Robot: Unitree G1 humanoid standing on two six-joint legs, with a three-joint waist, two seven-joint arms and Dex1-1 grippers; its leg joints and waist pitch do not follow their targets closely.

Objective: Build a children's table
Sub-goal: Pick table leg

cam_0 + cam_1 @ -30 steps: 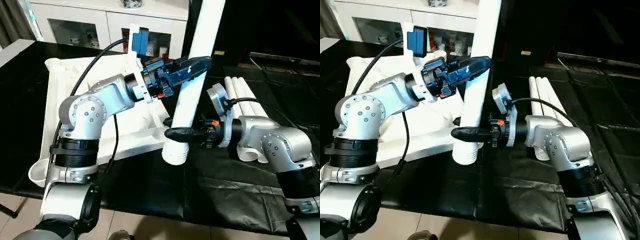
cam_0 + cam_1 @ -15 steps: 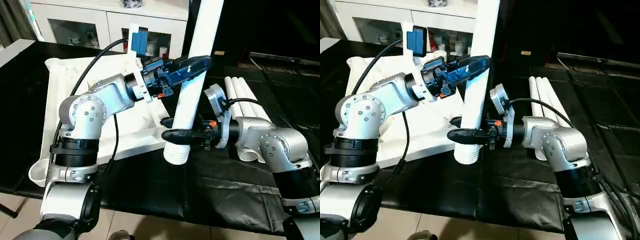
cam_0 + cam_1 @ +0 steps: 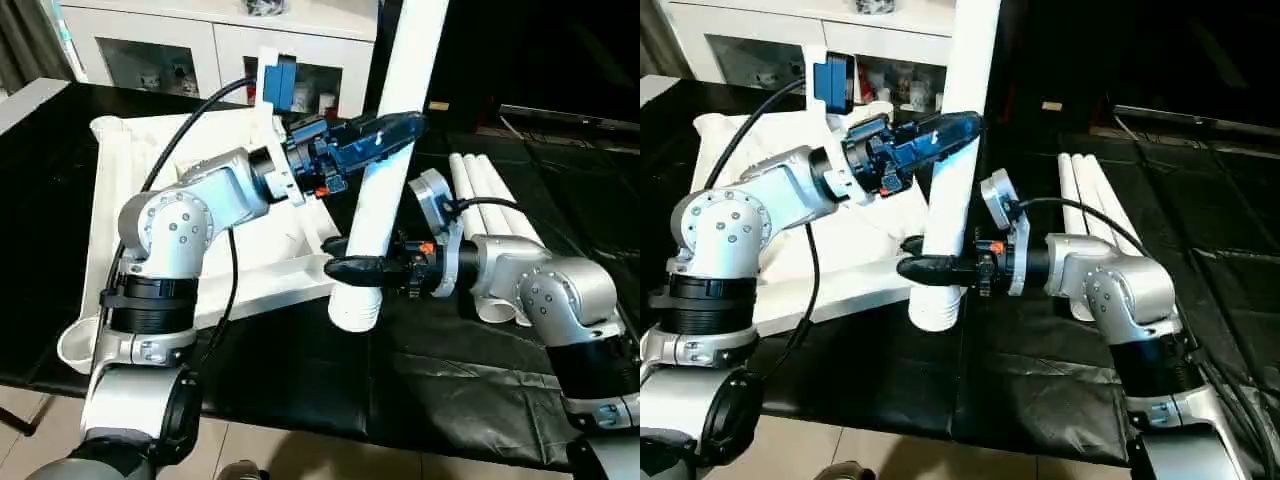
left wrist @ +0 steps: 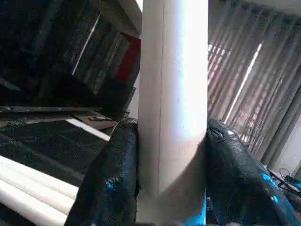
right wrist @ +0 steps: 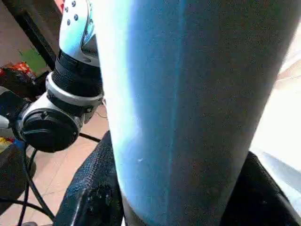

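Table leg [image 3: 385, 170] is near upright, tilted slightly so its top leans away from the robot and toward its right, wide round end down, hanging just above the black cloth [image 3: 440, 370] off the near right corner of the upturned table top [image 3: 115, 210].

Both grippers are clamped on it. Left gripper [image 3: 385, 135] pinches it mid-length; in the left wrist view the black fingers [image 4: 108, 188] press on both sides of the white shaft. Right gripper [image 3: 345, 268] pinches it low, just above the threaded end, reaching in horizontally from the robot's right.

Key relation: the leg's long axis runs nearly vertical, but its lower end sits beside and in front of the frame corner, not over it. Judging from that, the coming move needs the bottom end shifted toward the robot's left and away from it, onto the corner mount, with the axis kept upright. Right gripper is nearer the end that must seat, so it steers; left holds the tilt.

Three spare legs [image 3: 490, 195] lie side by side on the cloth to the right, behind the right arm.
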